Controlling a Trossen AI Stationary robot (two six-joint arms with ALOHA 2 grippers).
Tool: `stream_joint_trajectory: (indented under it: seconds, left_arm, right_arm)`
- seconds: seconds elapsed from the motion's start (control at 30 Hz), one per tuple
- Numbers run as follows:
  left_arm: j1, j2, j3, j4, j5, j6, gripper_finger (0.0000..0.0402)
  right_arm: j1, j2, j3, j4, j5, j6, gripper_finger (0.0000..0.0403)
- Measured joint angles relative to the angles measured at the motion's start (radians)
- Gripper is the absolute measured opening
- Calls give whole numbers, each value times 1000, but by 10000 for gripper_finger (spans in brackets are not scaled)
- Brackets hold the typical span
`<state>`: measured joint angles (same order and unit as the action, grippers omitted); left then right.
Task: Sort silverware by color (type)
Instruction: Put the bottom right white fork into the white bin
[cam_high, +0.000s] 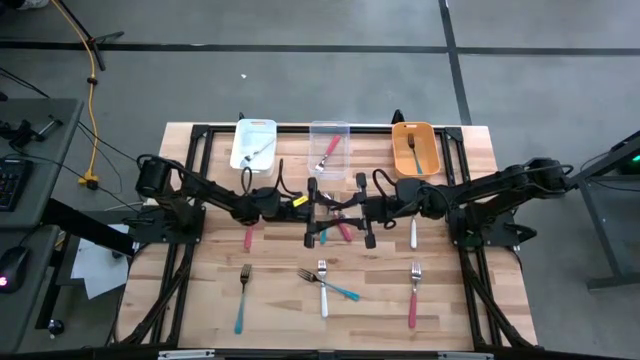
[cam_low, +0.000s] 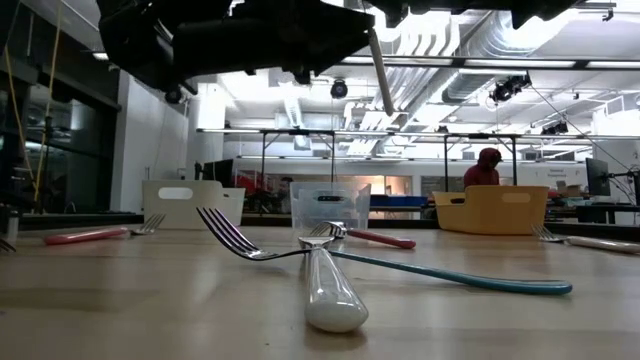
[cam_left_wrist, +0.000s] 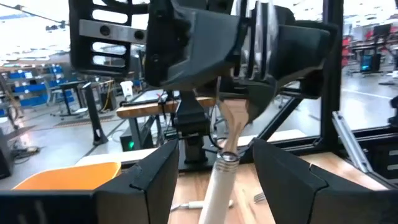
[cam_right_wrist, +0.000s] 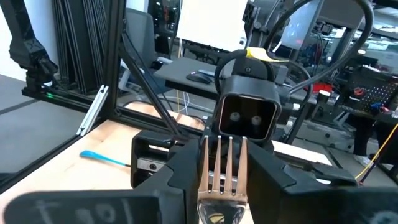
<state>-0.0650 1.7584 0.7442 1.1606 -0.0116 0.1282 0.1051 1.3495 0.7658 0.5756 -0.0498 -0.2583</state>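
Here each bin (cam_high: 254, 131) holds one fork (cam_high: 262, 152).

A: What sits along the far edge of the tabletop (cam_high: 200, 290)?

B: Three bins in a row: the left bin (cam_high: 254, 143), the middle bin (cam_high: 330, 146) and the right bin (cam_high: 415, 147), each with a fork inside.

A: And the arms?

B: They meet in front of the middle bin. The left hand (cam_high: 312, 214) and the right hand (cam_high: 366, 212) face each other above the tabletop, a fork (cam_left_wrist: 225, 158) between them, its head in the right hand's fingers.

A: Nearer the front?

B: One fork (cam_high: 242, 297) lies left, two crossed forks (cam_high: 324, 284) lie in the middle, and another fork (cam_high: 413, 293) lies right.
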Motion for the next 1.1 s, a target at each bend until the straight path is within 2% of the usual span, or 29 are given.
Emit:
stream_joint_trajectory:
  seconds: [0.2,0.3,0.67,0.8,1.1]
  left_arm:
    - [0,0,32,-11,8,-3,196]
    - [0,0,47,-19,8,-3,176]
    - [7,0,54,-42,33,37,16]
    - [17,-2,54,-64,38,17,15]
    - [47,-21,55,-189,-23,26,11]
  right_arm:
    - [0,0,0,6,0,-12,90]
    - [0,0,0,13,0,-12,90]
    - [-1,0,0,15,-1,-5,93]
    - [-1,0,0,10,8,-10,117]
    - [0,-41,0,6,123,-14,195]
